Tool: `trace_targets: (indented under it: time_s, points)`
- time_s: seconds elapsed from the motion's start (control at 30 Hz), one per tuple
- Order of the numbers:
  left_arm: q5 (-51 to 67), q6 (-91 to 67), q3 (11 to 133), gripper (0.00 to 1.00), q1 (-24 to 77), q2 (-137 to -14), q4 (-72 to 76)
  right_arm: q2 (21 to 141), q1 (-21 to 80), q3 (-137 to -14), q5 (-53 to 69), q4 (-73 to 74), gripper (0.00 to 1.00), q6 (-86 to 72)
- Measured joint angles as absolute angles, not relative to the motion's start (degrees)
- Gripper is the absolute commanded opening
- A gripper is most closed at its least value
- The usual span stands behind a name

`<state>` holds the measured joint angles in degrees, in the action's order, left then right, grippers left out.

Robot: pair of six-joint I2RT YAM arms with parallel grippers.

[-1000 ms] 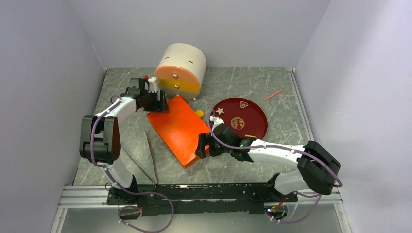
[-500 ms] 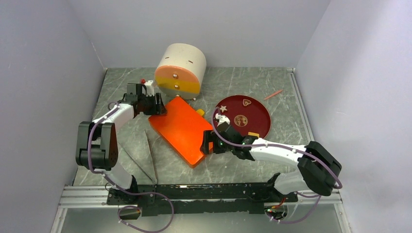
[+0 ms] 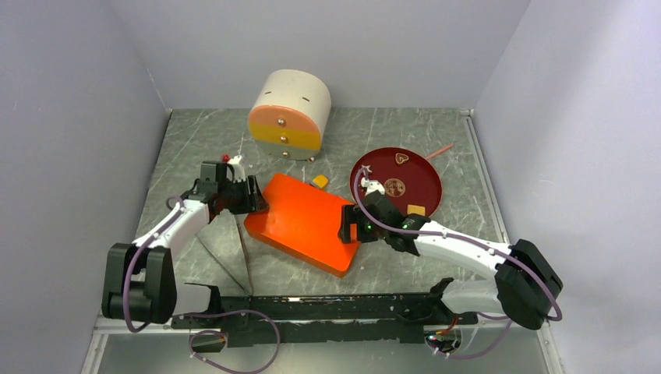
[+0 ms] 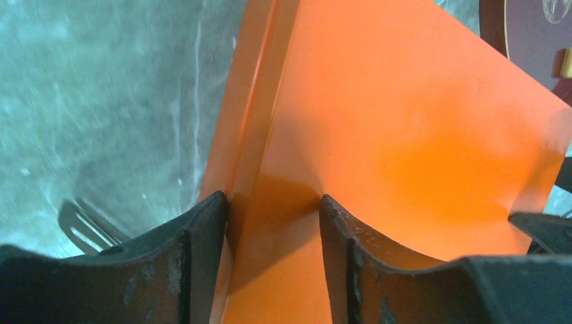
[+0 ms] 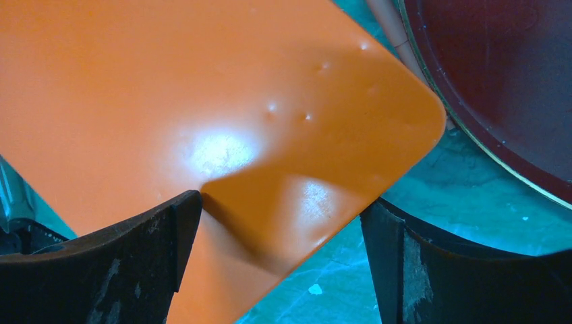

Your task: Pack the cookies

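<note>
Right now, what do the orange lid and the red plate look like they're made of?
Orange lid: likely thin painted sheet metal; glossy glare, small dents near the corner, folded rim visible in the left wrist view. Could be hard plastic. Red plate: probably tin too; smooth dark-red gloss with a thin gold-looking rim edge. Not certain.

No readable text, label, brand or number shows on anything in these views.
</note>
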<state>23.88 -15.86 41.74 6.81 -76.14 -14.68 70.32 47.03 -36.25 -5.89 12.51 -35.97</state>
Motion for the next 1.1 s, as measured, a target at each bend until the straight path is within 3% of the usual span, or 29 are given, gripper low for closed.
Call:
trace_targets:
  time_s: [0.17,0.37,0.9,1.1]
  points:
    - [21.82,-18.81,40.18,0.73,7.88,-72.18,-18.63,70.04,46.0,-36.25,-5.8,12.51,0.91,-34.39]
    - [18.06,-20.69,40.8,0.76,8.86,-71.18,-24.08,69.23,45.32,-36.25,-6.15,12.47,0.91,-33.61]
    - [18.7,-25.78,37.76,0.53,6.83,-71.29,-19.81,69.56,45.1,-36.38,-5.63,12.05,0.87,-35.31]
    - [19.35,-29.82,34.13,0.49,5.93,-70.15,-14.5,71.79,44.8,-37.78,-5.72,13.19,0.85,-36.16]
